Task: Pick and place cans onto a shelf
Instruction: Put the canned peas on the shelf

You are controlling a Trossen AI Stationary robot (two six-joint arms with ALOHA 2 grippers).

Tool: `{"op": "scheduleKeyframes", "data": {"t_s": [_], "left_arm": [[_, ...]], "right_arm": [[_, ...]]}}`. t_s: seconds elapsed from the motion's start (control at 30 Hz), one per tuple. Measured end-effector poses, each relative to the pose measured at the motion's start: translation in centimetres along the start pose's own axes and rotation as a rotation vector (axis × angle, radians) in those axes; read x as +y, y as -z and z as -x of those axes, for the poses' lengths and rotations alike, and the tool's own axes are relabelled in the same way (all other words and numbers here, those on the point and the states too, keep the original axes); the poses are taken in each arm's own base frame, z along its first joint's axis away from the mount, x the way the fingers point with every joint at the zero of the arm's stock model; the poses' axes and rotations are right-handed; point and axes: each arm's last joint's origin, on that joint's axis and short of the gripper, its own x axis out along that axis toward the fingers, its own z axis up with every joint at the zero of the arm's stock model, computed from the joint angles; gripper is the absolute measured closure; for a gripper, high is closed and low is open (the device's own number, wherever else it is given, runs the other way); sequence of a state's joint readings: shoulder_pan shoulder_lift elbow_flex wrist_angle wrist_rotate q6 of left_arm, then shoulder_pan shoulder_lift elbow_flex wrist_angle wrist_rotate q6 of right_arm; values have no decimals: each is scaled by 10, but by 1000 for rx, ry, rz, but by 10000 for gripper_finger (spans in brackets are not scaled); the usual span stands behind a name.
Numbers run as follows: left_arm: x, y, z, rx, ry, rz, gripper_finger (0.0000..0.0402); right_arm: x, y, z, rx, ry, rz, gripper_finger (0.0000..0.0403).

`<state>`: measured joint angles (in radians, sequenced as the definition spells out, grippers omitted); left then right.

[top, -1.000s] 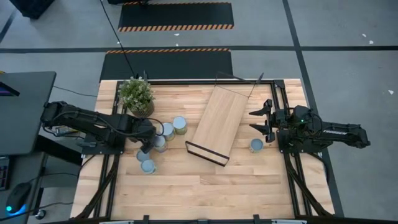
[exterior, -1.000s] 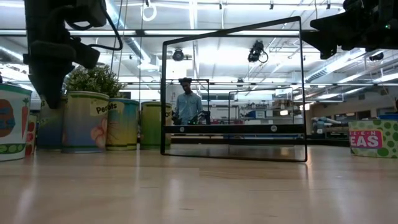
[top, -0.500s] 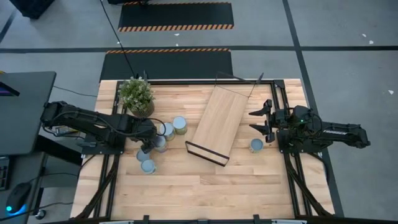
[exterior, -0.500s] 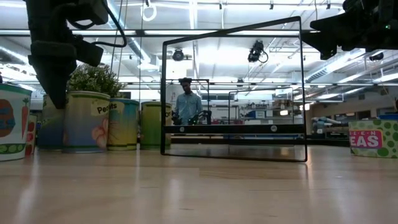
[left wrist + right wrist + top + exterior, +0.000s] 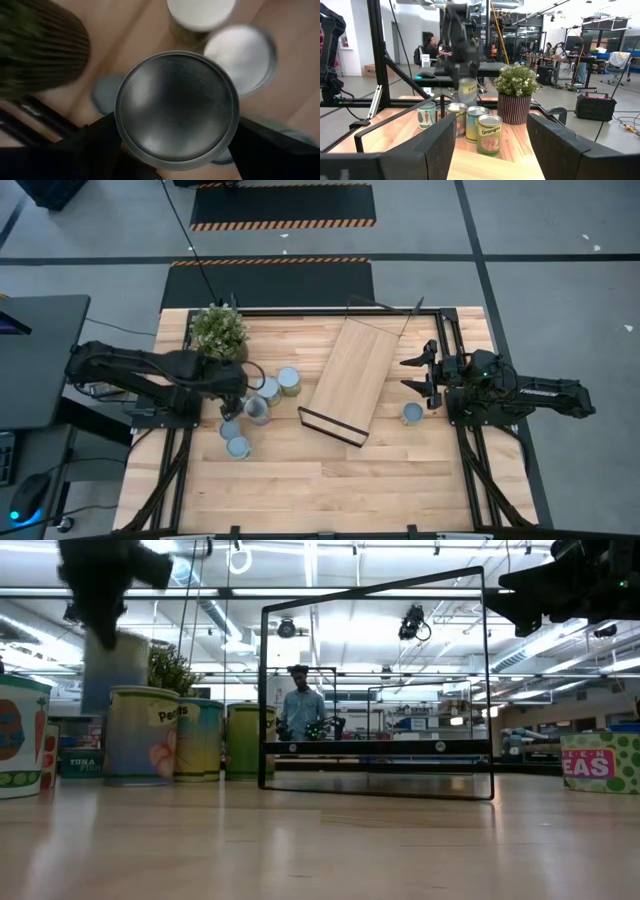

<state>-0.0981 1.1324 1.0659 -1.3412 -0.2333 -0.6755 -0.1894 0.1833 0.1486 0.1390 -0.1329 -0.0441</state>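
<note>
Tabletop (image 5: 300, 490): wood, carries everything.

Shelf (image 5: 348, 380): long light-wood board lying skewed near the tabletop's middle, black wire frame at both ends. Nothing stands on it, so by the look of things no can is placed yet. It sits between the two arms, probably so either can reach it.

Potted plant (image 5: 219, 332): at the far left part of the tabletop, just behind the can cluster; not part of the job.

Cans: a cluster on the left, near the shelf's left edge; two stand side by side (image 5: 279, 385), two more stand nearer the front (image 5: 233, 438). One lone can (image 5: 412, 414) stands right of the shelf, just beside the right arm.

Left claw (image 5: 231, 395): over the cluster, pinching a can (image 5: 176, 107) by its sides; the low view shows that can (image 5: 113, 670) raised partly above its neighbours. Judged a lift, made so as not to knock the rest.

Right claw (image 5: 412, 378): waits at the right edge, fingers spread, holding nothing.
</note>
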Motion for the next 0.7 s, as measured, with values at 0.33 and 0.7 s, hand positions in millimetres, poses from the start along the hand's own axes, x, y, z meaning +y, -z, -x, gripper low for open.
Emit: {"op": "scheduleKeyframes", "data": {"t_s": [0.33,0.7], "left_arm": [[11,-49,38,-177,22,-1,83],[-7,-170,-16,-95,129,-287,83]], "right_arm": [[0,0,0,-1,0,5,153],[-1,1,-1,10,15,10,153]]}}
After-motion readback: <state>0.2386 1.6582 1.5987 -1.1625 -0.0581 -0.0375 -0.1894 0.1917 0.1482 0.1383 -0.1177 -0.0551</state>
